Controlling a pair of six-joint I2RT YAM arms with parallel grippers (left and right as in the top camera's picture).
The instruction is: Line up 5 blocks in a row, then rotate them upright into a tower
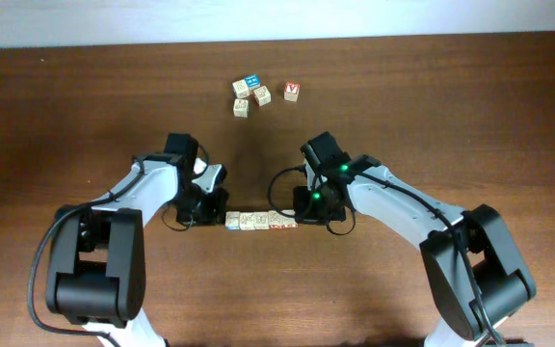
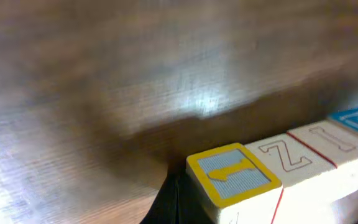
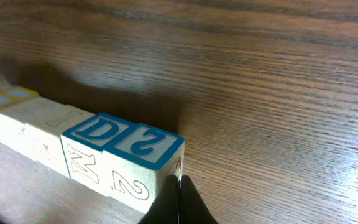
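1. The blocks (image 1: 261, 222) lie in one straight row on the table (image 1: 85, 106), faces touching.
2. The left claw (image 1: 218, 221) is pinched closed and holds nothing. Its tip is at the row's left end, just beside the yellow-framed block (image 2: 235, 174).
3. The right claw (image 1: 301, 219) is also closed and empty, at the row's right end, just beside the blue "2" block (image 3: 148, 146).
4. Loose cubes (image 1: 258, 94) cluster well apart from the row, on its far side.

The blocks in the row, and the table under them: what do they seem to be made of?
Blocks: probably pale wood, matte, with printed blue and red letters and lettered cream sides. Table: dark brown wood or a wood-look laminate, with streaky grain and a soft sheen.
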